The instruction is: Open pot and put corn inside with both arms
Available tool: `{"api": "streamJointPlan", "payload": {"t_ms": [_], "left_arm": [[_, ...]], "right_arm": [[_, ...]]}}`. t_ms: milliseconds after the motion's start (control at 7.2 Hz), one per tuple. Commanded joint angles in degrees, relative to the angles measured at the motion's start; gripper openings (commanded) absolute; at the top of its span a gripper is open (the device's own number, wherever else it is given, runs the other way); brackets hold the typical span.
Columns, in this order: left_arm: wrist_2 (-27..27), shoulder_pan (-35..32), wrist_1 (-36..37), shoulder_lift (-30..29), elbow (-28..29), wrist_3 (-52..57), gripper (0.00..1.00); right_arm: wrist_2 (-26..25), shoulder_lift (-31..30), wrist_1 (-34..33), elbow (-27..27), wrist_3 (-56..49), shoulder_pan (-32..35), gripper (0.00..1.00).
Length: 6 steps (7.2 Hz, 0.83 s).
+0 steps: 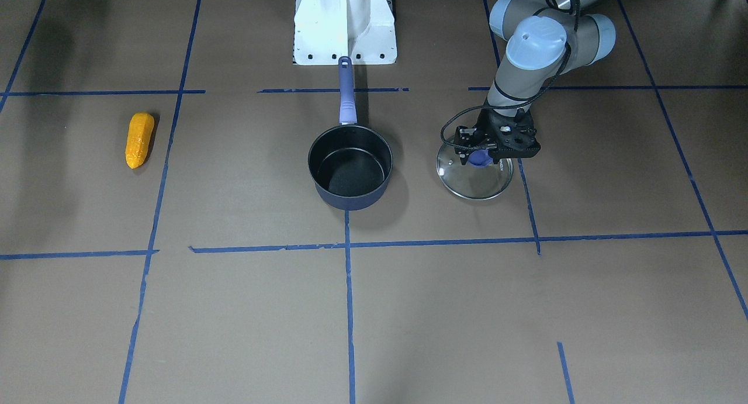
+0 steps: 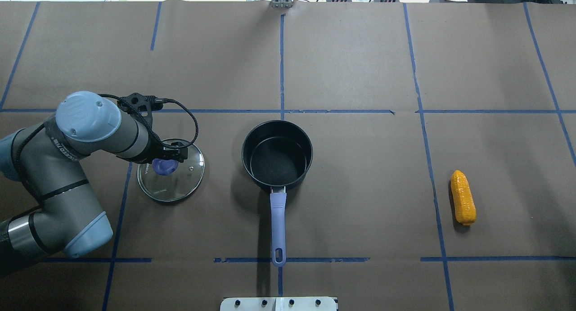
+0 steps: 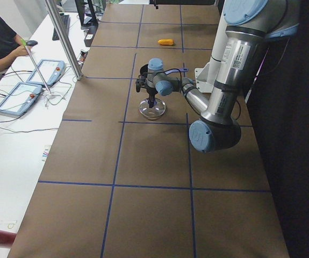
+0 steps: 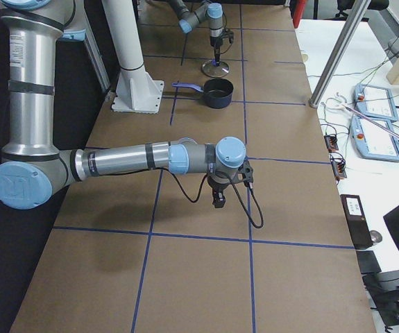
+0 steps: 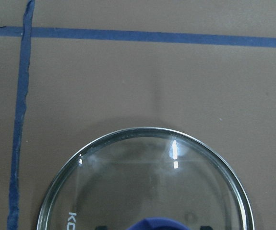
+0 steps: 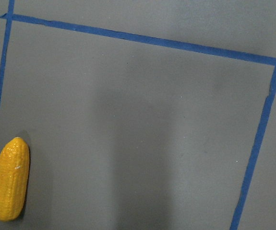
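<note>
Overhead exterior view, read outward from the white base mount (image 2: 279, 303). The pot (image 2: 276, 164) sits centred, open and empty, its handle pointing back at the mount, so we judge the opening step done. The corn (image 2: 463, 197) lies well off to the robot's right, not yet picked up. The glass lid (image 2: 180, 185) rests flat left of the pot, presumably parked clear of the drop path. The left gripper (image 2: 167, 161) stands over the blue knob (image 2: 163, 167); we cannot tell whether it grips or merely straddles. The right gripper (image 4: 218, 198) hangs low over the table, and we cannot tell its opening.

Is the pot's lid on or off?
Off. The pot shows its bare black inside; the glass lid lies beside it, apart.
</note>
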Motion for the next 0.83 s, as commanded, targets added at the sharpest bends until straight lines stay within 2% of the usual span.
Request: {"api": "streamJointPlan", "payload": {"t_ms": [0,139,278,417,556,694], "left_arm": [[0.11,-1.64,0.22,1.69,-4.61,-0.13,1.00],[-0.15,-2.96,2.57,4.67,-10.22,0.74,1.00],[-3.02,-5.58,4.77,5.39,-12.71,0.75,1.00],[-5.75,-7.96,4.97,6.62,-14.04,0.84,1.00],[-6.56,-8.77,4.97,9.24,-16.67,0.84,1.00],[-6.56,-8.95,4.97,11.88,-19.56,0.84,1.00]], "right_arm": [[-0.54,0.11,0.16,4.85,13.49,-5.02,1.00],[-0.89,-0.07,0.25,7.58,18.62,-7.40,1.00],[-3.07,-0.15,3.64,8.65,23.45,-10.55,1.00],[-8.57,-0.42,14.12,8.58,37.16,-16.42,1.00],[-14.80,-2.85,26.58,8.40,51.66,-23.44,1.00],[-19.91,-3.92,35.66,7.62,62.68,-30.12,1.00]]}}
